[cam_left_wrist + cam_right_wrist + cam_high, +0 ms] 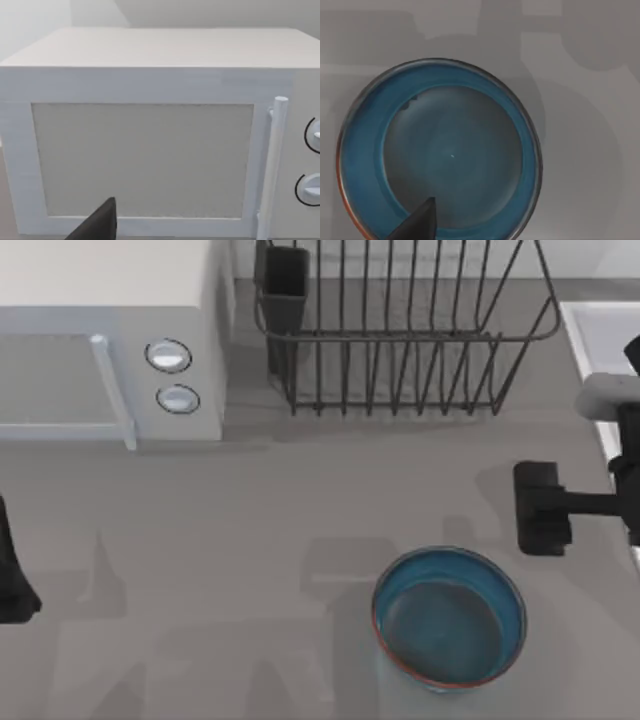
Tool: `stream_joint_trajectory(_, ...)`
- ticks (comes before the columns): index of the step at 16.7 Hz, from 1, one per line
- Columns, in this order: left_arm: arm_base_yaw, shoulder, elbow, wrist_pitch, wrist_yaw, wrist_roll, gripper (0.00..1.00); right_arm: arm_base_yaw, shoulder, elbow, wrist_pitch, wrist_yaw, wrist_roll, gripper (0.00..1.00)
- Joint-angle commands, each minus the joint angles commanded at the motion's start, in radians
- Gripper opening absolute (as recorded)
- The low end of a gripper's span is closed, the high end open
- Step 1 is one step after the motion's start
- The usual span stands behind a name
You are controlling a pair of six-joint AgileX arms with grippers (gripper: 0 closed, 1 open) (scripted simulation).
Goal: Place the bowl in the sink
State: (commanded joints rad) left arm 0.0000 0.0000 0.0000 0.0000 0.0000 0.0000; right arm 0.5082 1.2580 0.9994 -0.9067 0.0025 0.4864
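Observation:
The blue-teal bowl (450, 618) with its reddish-brown rim sits upright on the grey table, at the front and right of the middle. In the right wrist view the bowl (440, 152) is seen from straight above. My right gripper (541, 508) hovers just to the right of the bowl and a little farther back, apart from it and holding nothing. The sink (598, 332) shows as a pale basin with a white rim at the table's back right corner, partly cut off. My left arm (12, 575) is parked at the left edge.
A white microwave (110, 350) stands at the back left, and it faces the left wrist camera as microwave (150, 150). A dark wire dish rack (400, 330) with a cutlery cup stands at the back middle, left of the sink.

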Motion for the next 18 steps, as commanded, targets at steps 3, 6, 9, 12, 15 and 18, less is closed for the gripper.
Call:
stream_joint_trajectory(3,0.000,0.000,0.000,0.000,0.000,0.000,1.00,0.038,0.220,0.155,-0.152,-0.001,0.052,1.00)
stream_joint_trajectory(6,0.000,0.000,0.000,0.000,0.000,0.000,1.00,0.052,0.351,0.244,-0.254,-0.002,0.079,1.00)
stream_joint_trajectory(9,0.000,0.000,0.000,0.000,0.000,0.000,1.00,0.052,0.387,0.266,-0.284,-0.002,0.085,1.00)
stream_joint_trajectory(12,0.000,0.000,0.000,0.000,0.000,0.000,1.00,0.052,0.387,0.266,-0.284,-0.002,0.085,1.00)
stream_joint_trajectory(15,0.000,0.000,0.000,0.000,0.000,0.000,1.00,0.049,0.390,0.250,-0.266,-0.002,0.084,1.00)
stream_joint_trajectory(18,0.000,0.000,0.000,0.000,0.000,0.000,1.00,0.051,0.422,0.181,-0.166,-0.002,0.084,1.00)
